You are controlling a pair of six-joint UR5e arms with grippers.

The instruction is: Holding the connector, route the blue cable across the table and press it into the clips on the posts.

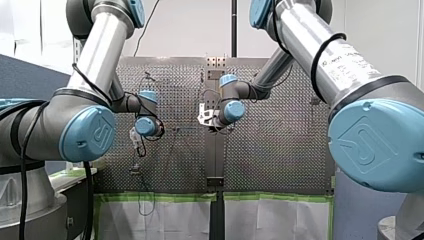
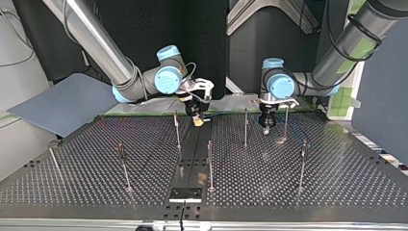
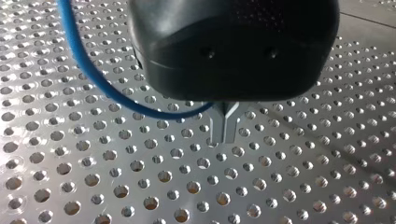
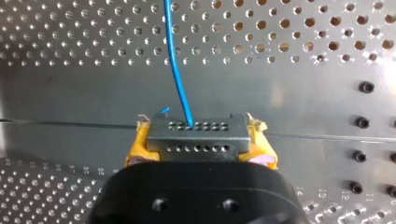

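While tight in my right gripper (image 4: pixel 200 148), connector (image 4: pixel 196 136) crosswise, blue cable (image 4: pixel 176 70) straight ahead; my left gripper (image 3: pixel 224 129) closed.

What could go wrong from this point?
The blue cable enters the connector at one hole; a hard pull may strain it there or slide the connector out of my right end effector. Slack loops beside my left end effector, low among the posts; it may snag one.
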